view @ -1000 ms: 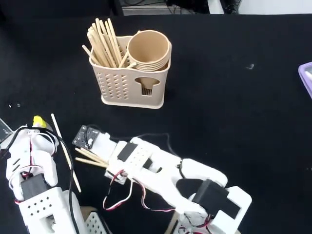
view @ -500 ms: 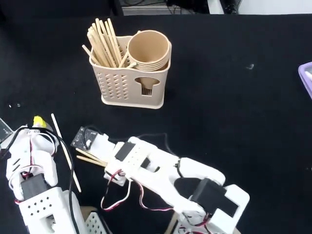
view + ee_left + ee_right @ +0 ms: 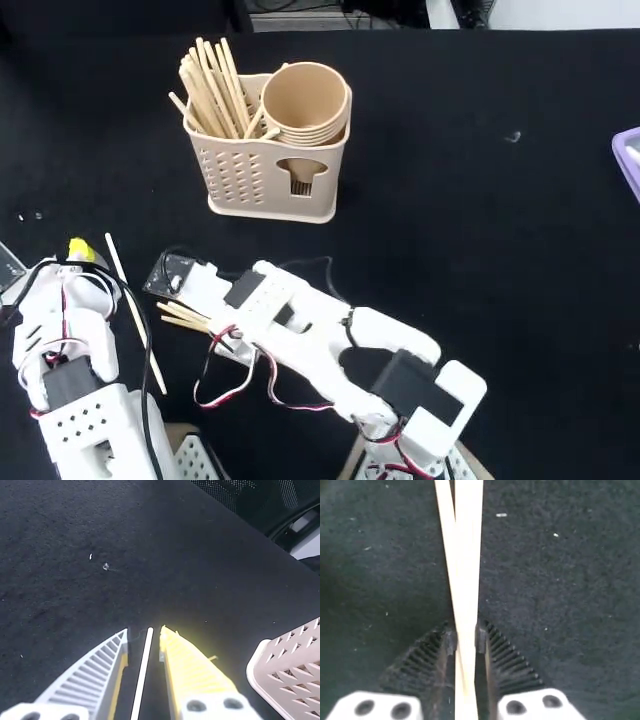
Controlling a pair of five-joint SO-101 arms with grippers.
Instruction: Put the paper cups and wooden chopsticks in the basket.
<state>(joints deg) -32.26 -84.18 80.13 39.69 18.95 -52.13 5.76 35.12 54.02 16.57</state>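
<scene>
The beige perforated basket (image 3: 265, 180) stands at the back of the table, with several wooden chopsticks (image 3: 210, 85) upright in one side and stacked paper cups (image 3: 305, 100) in the other. My right gripper (image 3: 465, 630) is shut on three chopsticks (image 3: 465, 555). In the high view that gripper (image 3: 205, 318) lies low on the mat, the three (image 3: 178, 312) sticking out to the left. My left gripper (image 3: 143, 630) is open by a narrow gap over a single chopstick (image 3: 142, 675) lying on the mat. That chopstick (image 3: 135, 315) lies alongside the left gripper (image 3: 76, 254).
Black mat covers the table. A corner of the basket (image 3: 290, 665) shows in the left wrist view. A purple object (image 3: 628, 160) sits at the right edge. Open mat lies between the arms and the basket.
My right arm has shifted left and slightly toward the basket, carrying the three chopsticks with it. The left arm and the single chopstick have stayed put.
</scene>
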